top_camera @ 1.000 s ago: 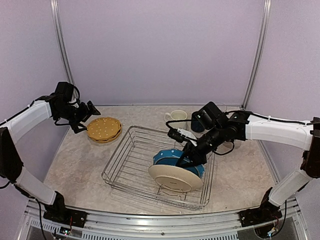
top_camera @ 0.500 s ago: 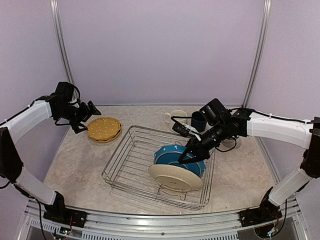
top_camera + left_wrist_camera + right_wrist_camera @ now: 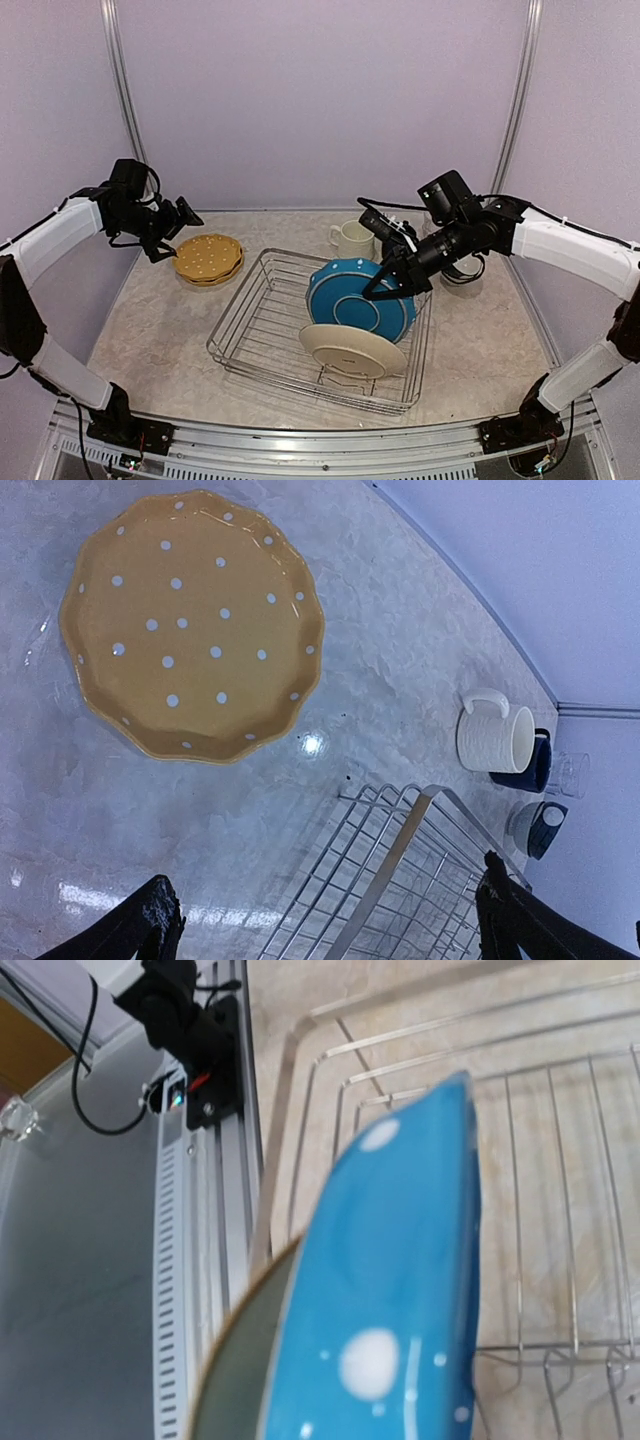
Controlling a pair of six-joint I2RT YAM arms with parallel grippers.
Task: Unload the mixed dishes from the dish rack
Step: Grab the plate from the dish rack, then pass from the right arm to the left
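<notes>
You're mid-lift on the blue plate (image 3: 355,303). R gripper (image 3: 392,283) is clamped on its upper rim, and the plate is tipped up on edge over the right side of the dish rack (image 3: 245,320). Its lower rim looks clear of the wires, tho the overhead view doesn't settle it. The cream plate (image 3: 350,350) leans in the dividers just below.

L gripper (image 3: 176,230) hangs wide open, holding nothing, above the mustard plate (image 3: 207,257), which sits on the bench (image 3: 150,320) left of the rack.

Next, I'd say: raise the blue plate w/o clipping the cream one or the rack wall. Carry it out and set it flat on bare bench, away from the cream mug (image 3: 352,238) behind the rack.
</notes>
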